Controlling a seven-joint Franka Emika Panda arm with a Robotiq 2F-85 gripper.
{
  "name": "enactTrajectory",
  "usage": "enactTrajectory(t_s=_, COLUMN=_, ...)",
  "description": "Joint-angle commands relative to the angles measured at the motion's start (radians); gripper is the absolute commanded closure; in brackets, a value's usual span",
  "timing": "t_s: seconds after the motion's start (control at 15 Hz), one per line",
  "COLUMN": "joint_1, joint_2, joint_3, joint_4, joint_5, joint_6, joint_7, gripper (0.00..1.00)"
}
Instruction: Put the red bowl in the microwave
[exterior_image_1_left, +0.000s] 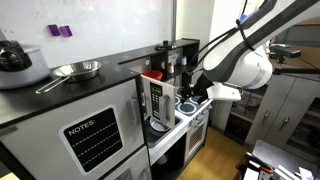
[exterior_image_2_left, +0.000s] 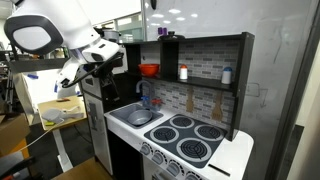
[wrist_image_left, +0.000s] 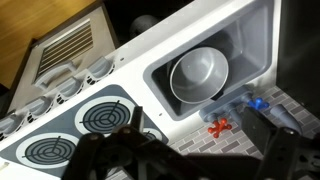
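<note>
The red bowl (exterior_image_1_left: 152, 75) (exterior_image_2_left: 149, 70) sits on the left end of the toy kitchen's upper shelf, above the sink. It is out of the wrist view. The microwave's white door (exterior_image_1_left: 156, 100) with its grey window stands swung open at the side of the toy kitchen. My gripper (exterior_image_1_left: 192, 97) (exterior_image_2_left: 108, 55) (wrist_image_left: 190, 160) hangs over the counter near the sink, apart from the bowl. Its dark fingers are spread wide with nothing between them.
A steel bowl (wrist_image_left: 200, 72) (exterior_image_2_left: 140, 117) lies in the grey sink, by a faucet with red (wrist_image_left: 219, 126) and blue knobs. Several stove burners (exterior_image_2_left: 190, 135) lie beside it. A steel pan (exterior_image_1_left: 78, 70) and a cooker (exterior_image_1_left: 18, 62) stand on the "NOTES" cabinet (exterior_image_1_left: 92, 135).
</note>
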Motion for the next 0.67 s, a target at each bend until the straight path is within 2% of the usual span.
enactTrajectory(t_s=0.0, joint_1=-0.105, joint_2=-0.055, joint_3=0.032, joint_4=0.001, joint_5=-0.135, joint_6=-0.148, joint_7=-0.044, gripper=0.00)
enactTrajectory(t_s=0.27, joint_1=-0.155, joint_2=-0.130, joint_3=0.034, joint_4=0.007, joint_5=-0.304, joint_6=-0.313, joint_7=-0.027, gripper=0.00)
enactTrajectory(t_s=0.6, joint_1=-0.150, joint_2=-0.234, joint_3=0.029, joint_4=0.008, joint_5=-0.412, joint_6=-0.471, joint_7=-0.021, gripper=0.00)
